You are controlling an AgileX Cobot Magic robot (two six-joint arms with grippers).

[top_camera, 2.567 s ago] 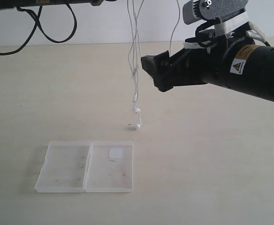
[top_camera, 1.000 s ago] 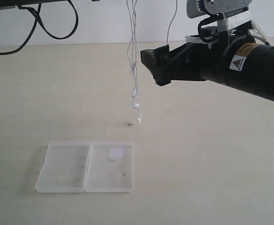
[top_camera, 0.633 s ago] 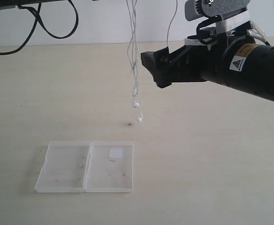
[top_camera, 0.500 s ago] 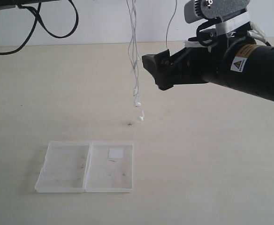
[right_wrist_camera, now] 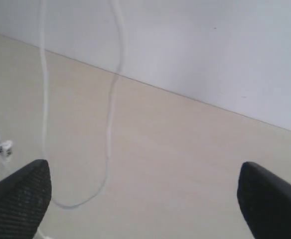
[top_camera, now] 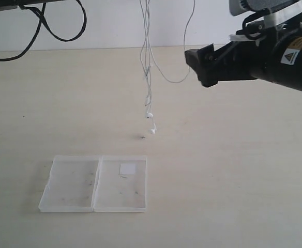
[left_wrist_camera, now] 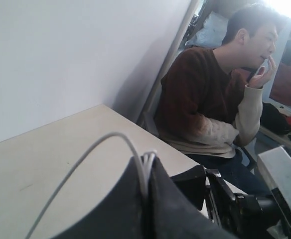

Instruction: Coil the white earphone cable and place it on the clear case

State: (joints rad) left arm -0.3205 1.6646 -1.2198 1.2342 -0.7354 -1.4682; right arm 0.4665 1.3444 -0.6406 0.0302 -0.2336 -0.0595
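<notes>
Exterior, cut off: the white earphone cable ran out of the frame's upper edge, so its holder was unseen here. The left arm showed only as a dark strip with looping black cables.
Exterior, cable: several strands hung down, with the two earbuds dangling clear above the table. One slack loop bowed toward the right gripper without touching it.
Exterior, right claw: seen side-on, so its opening could not be judged.
Exterior, case: the clear case lay open and flat on the table, nearer the camera than the earbuds. A white label sat in its right half.
Exterior, room: pale beige tabletop, white wall behind, and a tiny dark mark under the earbuds.
Left wrist, claw: the left gripper was pinched closed on a bundle of cable strands, with one arc curving away.
Left wrist, surroundings: a seated person in a brown sweater sat beyond the table end. The right arm stood in front.
Right wrist, claw: the fingers stood wide apart and held nothing. Blurred cable hung beyond them.
</notes>
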